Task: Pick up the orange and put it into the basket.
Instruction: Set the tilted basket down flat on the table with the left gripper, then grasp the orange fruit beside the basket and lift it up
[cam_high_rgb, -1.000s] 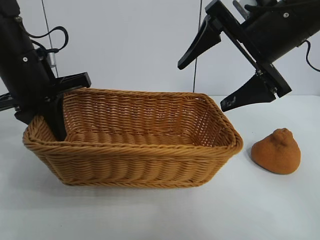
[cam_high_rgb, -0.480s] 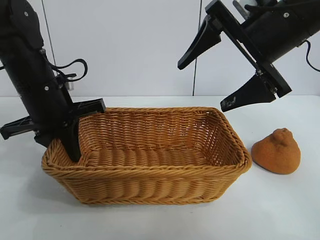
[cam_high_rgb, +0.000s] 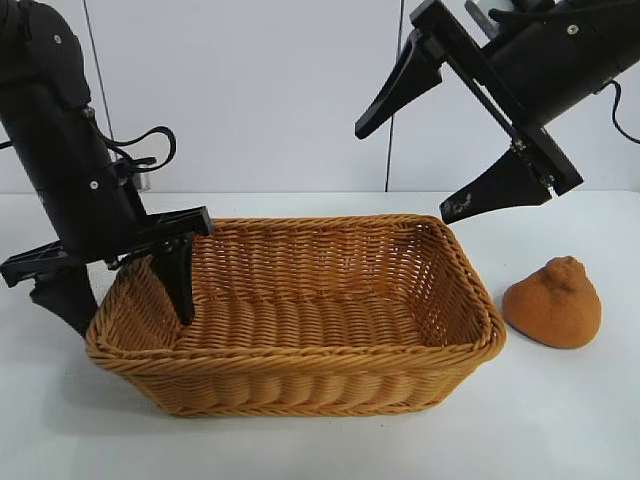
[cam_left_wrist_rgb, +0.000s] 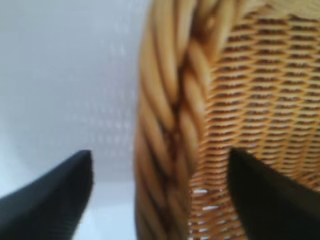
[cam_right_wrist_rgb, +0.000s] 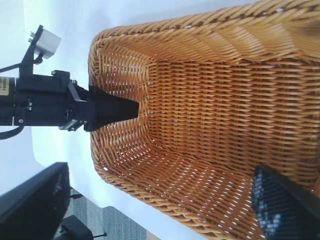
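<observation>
The honey-brown wicker basket (cam_high_rgb: 300, 375) stands mid-table. My left gripper (cam_high_rgb: 128, 316) is open and straddles the basket's left wall, one finger outside and one inside. The braided rim (cam_left_wrist_rgb: 172, 100) stands between the fingers with a gap on each side. The dull orange, knobby-topped orange (cam_high_rgb: 553, 302) lies on the table just right of the basket, free. My right gripper (cam_high_rgb: 402, 172) is open and empty, high above the basket's right end, up and to the left of the orange. In the right wrist view, that gripper (cam_right_wrist_rgb: 160, 175) looks down into the basket (cam_right_wrist_rgb: 210, 45), and the left gripper (cam_right_wrist_rgb: 112, 107) shows at the far wall.
The white table (cam_high_rgb: 560, 420) runs around the basket, with a white wall behind. In the right wrist view the table edge and grey floor (cam_right_wrist_rgb: 125, 225) lie close beside the basket's long side.
The left gripper lowered the basket onto the table, slightly to the right, then opened off the rim. The right arm and the orange have not moved.
</observation>
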